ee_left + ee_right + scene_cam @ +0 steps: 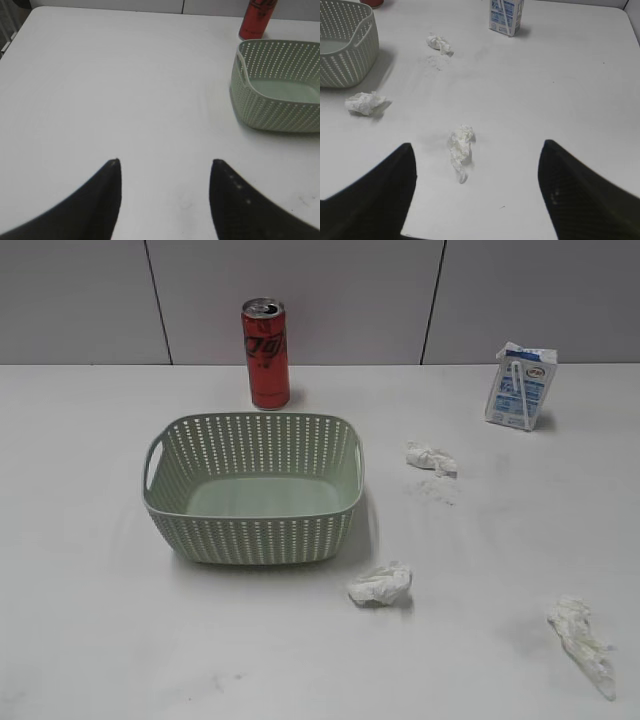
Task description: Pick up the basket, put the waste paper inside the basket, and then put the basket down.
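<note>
The pale green basket [255, 487] stands empty on the white table, left of middle; it also shows in the left wrist view [277, 85] and the right wrist view [345, 42]. Three white paper wads lie on the table: one right of the basket [431, 458] [439, 43], one at its front right corner [381, 584] [366, 103], one at the front right [582, 640] [460, 150]. My left gripper [165, 162] is open and empty over bare table, left of the basket. My right gripper [477, 145] is open, with the elongated wad just ahead between its fingers. Neither gripper shows in the exterior view.
A red drink can [265, 353] stands behind the basket, its base showing in the left wrist view [256, 19]. A blue-and-white milk carton [521, 387] [505, 16] stands at the back right. A faint scuffed patch [437, 490] marks the table by the far wad.
</note>
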`<state>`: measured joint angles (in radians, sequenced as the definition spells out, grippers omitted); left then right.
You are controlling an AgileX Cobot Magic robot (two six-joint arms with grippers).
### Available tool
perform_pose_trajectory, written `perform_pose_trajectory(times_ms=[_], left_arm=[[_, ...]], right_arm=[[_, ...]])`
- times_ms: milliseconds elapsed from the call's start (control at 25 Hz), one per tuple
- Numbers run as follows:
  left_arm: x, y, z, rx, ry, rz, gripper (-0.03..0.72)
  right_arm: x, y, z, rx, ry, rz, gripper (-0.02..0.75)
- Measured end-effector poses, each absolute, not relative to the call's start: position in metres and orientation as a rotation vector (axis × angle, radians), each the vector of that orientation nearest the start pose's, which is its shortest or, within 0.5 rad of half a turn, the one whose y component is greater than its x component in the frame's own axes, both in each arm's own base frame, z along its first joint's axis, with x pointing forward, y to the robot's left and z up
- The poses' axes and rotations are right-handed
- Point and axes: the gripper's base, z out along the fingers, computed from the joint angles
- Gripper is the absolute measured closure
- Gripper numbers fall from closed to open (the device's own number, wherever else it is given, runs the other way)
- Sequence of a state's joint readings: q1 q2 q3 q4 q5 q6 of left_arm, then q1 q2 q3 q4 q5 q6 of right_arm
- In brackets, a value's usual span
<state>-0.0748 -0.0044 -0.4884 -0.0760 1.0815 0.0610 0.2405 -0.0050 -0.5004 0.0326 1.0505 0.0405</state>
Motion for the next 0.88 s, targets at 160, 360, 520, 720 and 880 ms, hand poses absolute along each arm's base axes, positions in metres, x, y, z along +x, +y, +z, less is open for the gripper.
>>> perform_pose_trajectory(times_ms=[160,360,520,720,880], left_arm=[[-0.0057,-0.0057,0.2725,0.145,2.066,-0.1,0.274],[-0.0057,-0.0057,0.2725,0.145,2.066,-0.1,0.276],[-0.0057,-0.0057,0.2725,0.145,2.066,-0.1,0.296],[-0.0057,-0.0057,0.2725,0.145,2.066,-0.1,0.326],[-0.0057,-0.0057,0.2725,0.145,2.066,-0.1,0.357]], right_arm=[[-0.0058,0.0012,0.2782,-0.204,2.025,0.216,0.167],[-0.0058,0.0012,0.2781,-0.205,2.026,0.216,0.167],[-0.0058,0.0012,0.2782,-0.204,2.025,0.216,0.167],[-0.0058,0.0012,0.2782,-0.204,2.025,0.216,0.167],[-0.0058,0.0012,0.2782,-0.204,2.025,0.216,0.167]])
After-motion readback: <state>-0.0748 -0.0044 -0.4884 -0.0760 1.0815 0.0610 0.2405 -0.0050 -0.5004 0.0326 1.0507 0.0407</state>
